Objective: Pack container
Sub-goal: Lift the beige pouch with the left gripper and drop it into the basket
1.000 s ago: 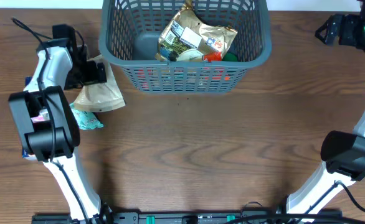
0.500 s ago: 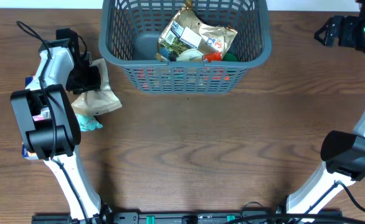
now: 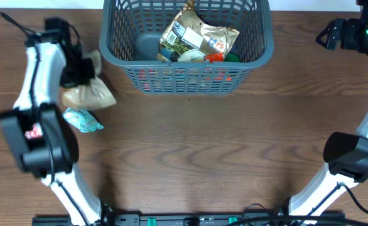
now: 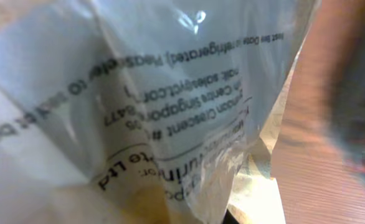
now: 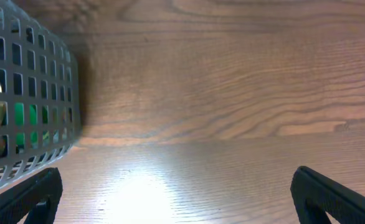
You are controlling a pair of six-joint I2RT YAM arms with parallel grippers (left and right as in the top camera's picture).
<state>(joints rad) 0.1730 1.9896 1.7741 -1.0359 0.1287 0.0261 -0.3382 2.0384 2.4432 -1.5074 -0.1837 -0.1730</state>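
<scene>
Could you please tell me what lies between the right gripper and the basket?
Nothing: only bare table lies between the right gripper and the basket, as the overhead view shows; the right wrist view agrees.

Tan pouch (image 3: 88, 95) farther left now

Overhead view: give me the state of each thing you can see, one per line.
container, upright on the table, partly filled with packets.
tan pouch, gripped near its middle, left of the container.
teal packet, lying loose on the table.
left gripper, shut on the tan pouch.
right gripper, open, empty, fingers wide apart.
</scene>
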